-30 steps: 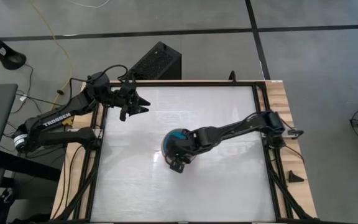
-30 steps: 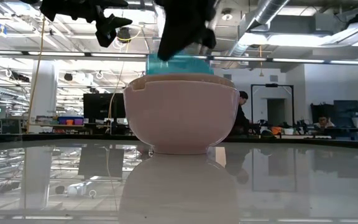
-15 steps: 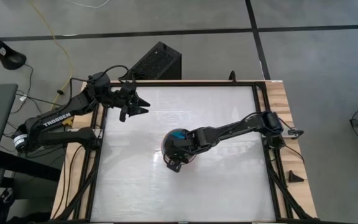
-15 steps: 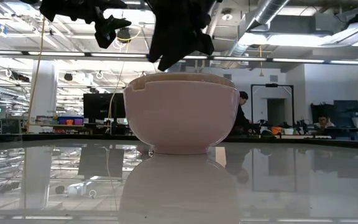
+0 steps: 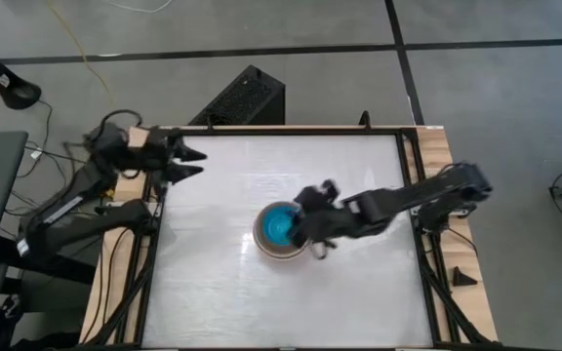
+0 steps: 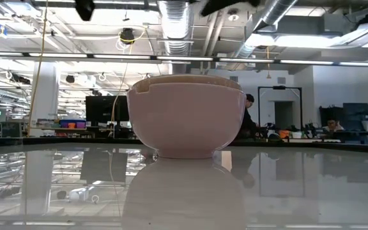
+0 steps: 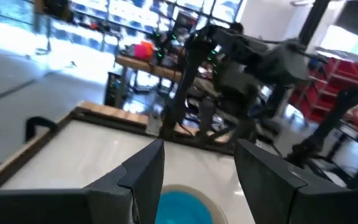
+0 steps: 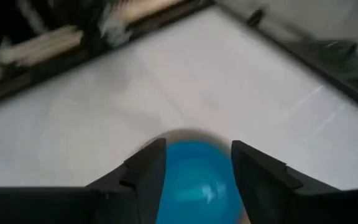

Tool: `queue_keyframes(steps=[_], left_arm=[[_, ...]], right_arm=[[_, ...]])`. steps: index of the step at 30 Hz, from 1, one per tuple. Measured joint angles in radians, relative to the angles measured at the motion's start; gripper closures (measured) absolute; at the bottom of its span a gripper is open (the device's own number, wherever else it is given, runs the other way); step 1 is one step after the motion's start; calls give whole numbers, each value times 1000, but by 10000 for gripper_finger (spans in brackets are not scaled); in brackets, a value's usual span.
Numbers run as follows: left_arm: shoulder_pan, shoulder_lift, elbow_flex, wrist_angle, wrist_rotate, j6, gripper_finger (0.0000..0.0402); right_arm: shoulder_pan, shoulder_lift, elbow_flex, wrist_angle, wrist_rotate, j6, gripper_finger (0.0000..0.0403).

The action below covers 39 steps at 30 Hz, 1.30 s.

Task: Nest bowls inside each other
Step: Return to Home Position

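The bowls stand nested in one stack (image 5: 281, 234) at the table's middle, resting on the outer bowl's foot (image 6: 184, 153). The low view shows the pale pink outer bowl (image 6: 187, 118) with a beige rim (image 6: 190, 79) just above its edge. The teal bowl (image 5: 280, 225) sits innermost, and it also shows between the fingers in the right wrist view (image 8: 197, 177) and the left wrist view (image 7: 179, 208). My right gripper (image 5: 306, 222) hovers open above the stack's right side. My left gripper (image 5: 191, 162) is open over the far left corner.
A black frame and wooden strips (image 5: 435, 156) border the white table top (image 5: 222, 292). A black box (image 5: 247, 96) stands on the floor beyond the far edge. A person (image 6: 251, 115) shows in the room behind the table.
My right gripper has opened and let go of the teal bowl, which has sunk into the stack below the rim. The gripper has then risen and drawn back toward the table's right edge. My left gripper has pulled back toward the left edge and risen.
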State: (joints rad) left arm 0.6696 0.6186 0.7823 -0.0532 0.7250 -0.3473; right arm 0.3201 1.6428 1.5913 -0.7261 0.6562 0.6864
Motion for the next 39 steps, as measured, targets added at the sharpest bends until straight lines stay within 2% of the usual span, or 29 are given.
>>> queue_keyframes(steps=[3,5,7,10,12,15,19,22,25,28,33,36,39], left_arm=[[19,-117,-42,-70,-28,-13,219],[23,-198,-87,-90,-51,-51,219],[23,-287,-151,-84,-73,-123,219],[20,-428,-261,-1,-117,-251,219],[19,-520,-324,67,-183,-317,219],[19,-619,-387,93,-270,-356,219],[18,-587,-440,77,-261,-371,219],[18,-553,-482,138,-265,-366,219],[18,-552,-517,210,-303,-369,219],[18,-567,-534,264,-314,-373,219],[18,-607,-571,241,-321,-394,219],[18,-617,-597,179,-312,-400,219],[15,-615,-642,157,-303,-409,219]], right_arm=[[9,-163,-198,166,75,21,199],[10,-277,-375,382,79,20,202],[10,-380,-578,727,64,-11,203],[-2,-473,-857,1292,-8,-142,203],[-24,-507,-986,1515,-45,-188,204],[-76,-548,-1089,1636,-96,-229,208],[-189,-618,-1169,1724,-211,-252,213],[-294,-678,-1265,1924,-293,-275,215],[-372,-765,-1378,2094,-324,-277,218],[-385,-880,-1467,2105,-341,-277,222],[-341,-1095,-1530,1962,-290,-350,227],[-320,-1229,-1534,1737,-247,-369,229],[-308,-1355,-1535,1458,-232,-306,232]])
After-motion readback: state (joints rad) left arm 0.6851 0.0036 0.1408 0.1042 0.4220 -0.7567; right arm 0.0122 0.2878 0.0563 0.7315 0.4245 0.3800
